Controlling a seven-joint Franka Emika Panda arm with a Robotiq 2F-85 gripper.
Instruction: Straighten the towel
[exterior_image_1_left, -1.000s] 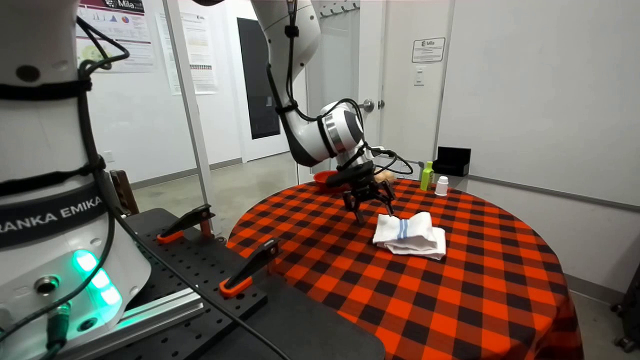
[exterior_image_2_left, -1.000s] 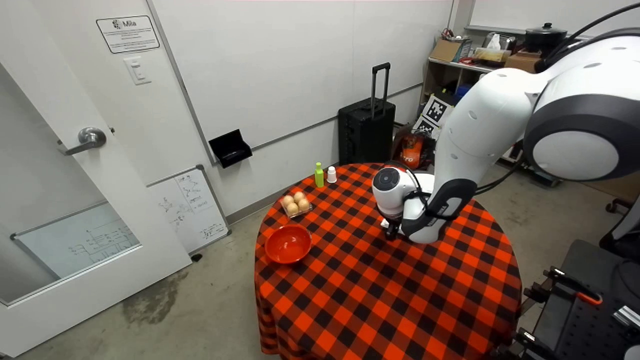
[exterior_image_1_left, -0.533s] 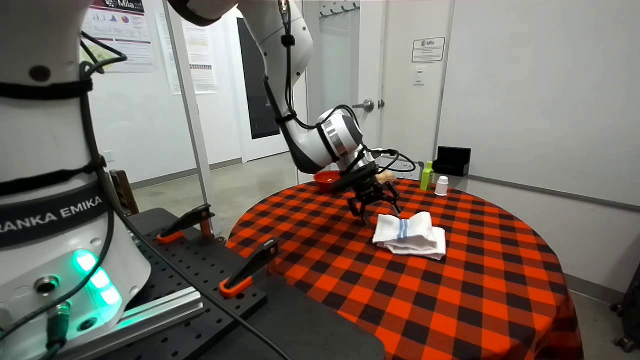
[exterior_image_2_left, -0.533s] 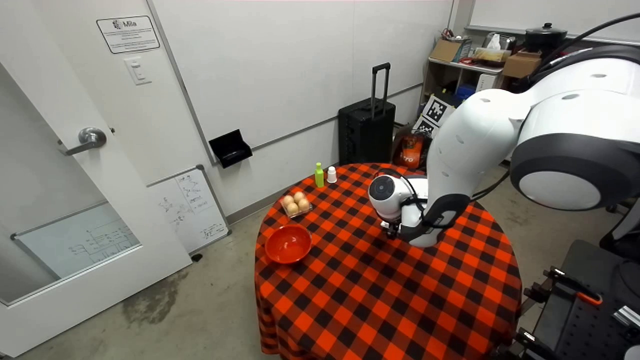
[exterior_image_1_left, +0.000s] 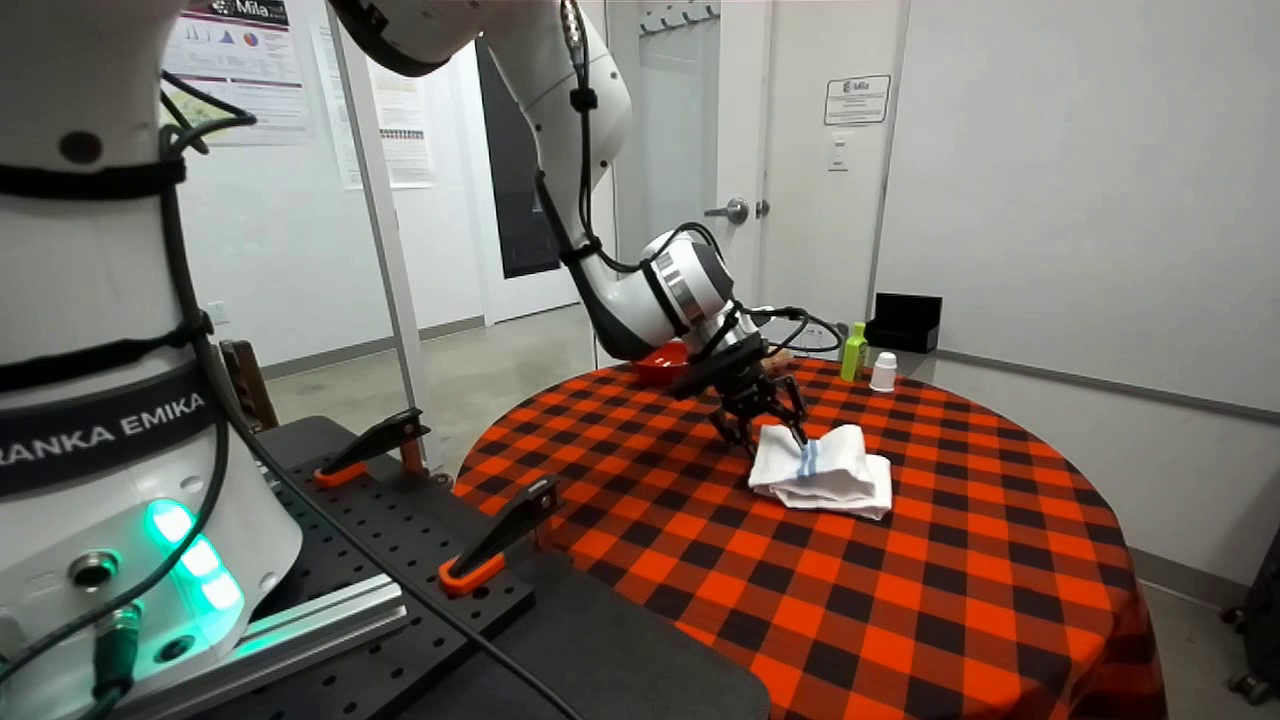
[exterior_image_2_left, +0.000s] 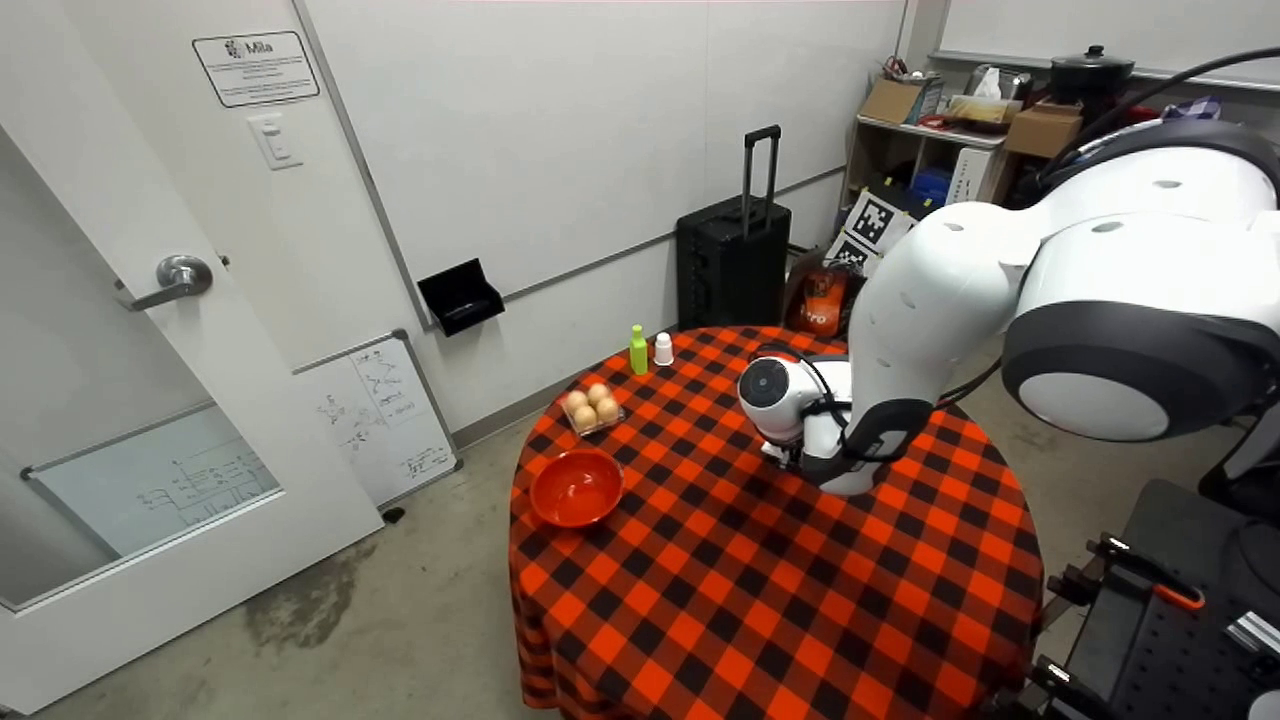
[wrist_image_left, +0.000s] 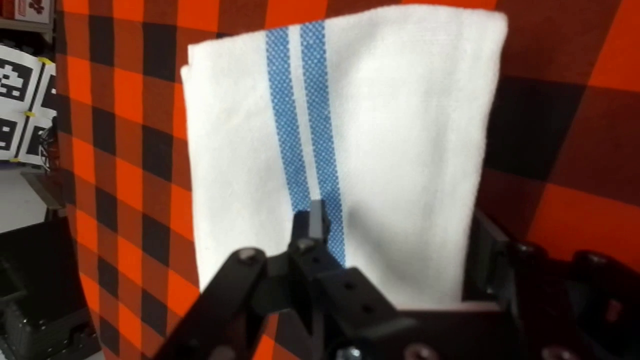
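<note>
The white towel (exterior_image_1_left: 815, 468) with two blue stripes lies folded on the red-and-black checked table, its upper layer raised and uneven. In the wrist view the towel (wrist_image_left: 400, 115) fills the middle. My gripper (exterior_image_1_left: 776, 442) is open and low at the towel's edge. In the wrist view the gripper (wrist_image_left: 397, 220) has one finger over the blue stripes and the other just beyond the towel's right edge. I cannot tell whether the finger over the stripes presses on the cloth. In an exterior view the arm hides most of the gripper (exterior_image_2_left: 787, 460) and most or all of the towel.
A red bowl (exterior_image_2_left: 577, 488), several eggs in a clear carton (exterior_image_2_left: 592, 408), a green bottle (exterior_image_2_left: 638, 352) and a small white container (exterior_image_2_left: 663, 350) stand along the table's edge. Clamps (exterior_image_1_left: 505, 530) sit on the robot's black mounting board.
My gripper has moved down and toward the towel, from beside it to over its edge, closing partway. The towel's edge under the finger has shifted very slightly.
</note>
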